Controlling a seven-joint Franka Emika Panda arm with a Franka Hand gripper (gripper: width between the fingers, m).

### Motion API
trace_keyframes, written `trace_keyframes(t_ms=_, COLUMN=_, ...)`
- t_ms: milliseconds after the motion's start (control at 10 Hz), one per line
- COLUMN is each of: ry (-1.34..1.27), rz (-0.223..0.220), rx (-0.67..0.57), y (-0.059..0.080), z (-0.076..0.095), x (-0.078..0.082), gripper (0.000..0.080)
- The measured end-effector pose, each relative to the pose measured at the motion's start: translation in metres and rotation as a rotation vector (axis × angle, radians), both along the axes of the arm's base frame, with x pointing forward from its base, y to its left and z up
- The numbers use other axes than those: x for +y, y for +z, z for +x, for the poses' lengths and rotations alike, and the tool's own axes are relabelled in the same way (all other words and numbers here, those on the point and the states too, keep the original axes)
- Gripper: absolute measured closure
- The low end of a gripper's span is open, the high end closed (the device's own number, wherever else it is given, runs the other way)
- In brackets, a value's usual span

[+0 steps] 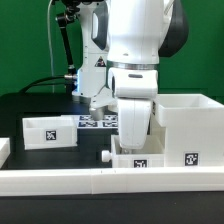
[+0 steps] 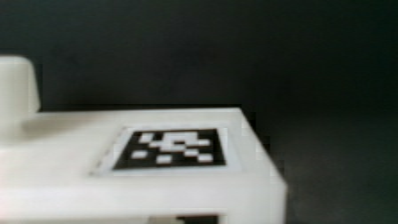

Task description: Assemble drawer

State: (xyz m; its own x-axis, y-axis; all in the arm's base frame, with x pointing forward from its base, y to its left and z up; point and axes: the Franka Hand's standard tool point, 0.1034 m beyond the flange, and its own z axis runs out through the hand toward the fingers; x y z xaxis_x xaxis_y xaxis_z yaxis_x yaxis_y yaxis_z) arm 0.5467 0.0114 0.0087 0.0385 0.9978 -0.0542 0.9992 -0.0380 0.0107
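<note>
Exterior view: the drawer is in loose parts. Its box shell [image 1: 190, 122] stands on the black tabletop [image 1: 30, 105]. The near tray [image 1: 135, 160], knob outward, lies just beside the shell, under my end effector [image 1: 131, 138]. The far tray [image 1: 47, 131] sits well apart from the shell, beyond my arm. Neither tray is in the shell, so I judge both insertions remain.

Wrist view: blurred, with a tagged white face close below me, likely the near tray. I cannot tell whether my fingers are apart or together.

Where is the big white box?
In the exterior view, the box shell stands on the right, beside the small tray with the knob and behind the long white rail.
</note>
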Motion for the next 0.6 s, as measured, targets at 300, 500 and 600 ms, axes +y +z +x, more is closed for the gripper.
trace_keyframes(t_ms=300, ry=0.013, rz=-0.005, rx=-0.02, y=-0.0001, z=0.0004, x=-0.0026, gripper=0.0758)
trace_keyframes(t_ms=500, ry=0.013, rz=-0.005, rx=-0.02, y=-0.0002, z=0.0004, x=-0.0022, gripper=0.0758)
trace_keyframes(t_ms=600, ry=0.002, rz=-0.005, rx=-0.016, y=-0.0006, z=-0.0002, x=0.0006, gripper=0.0758)
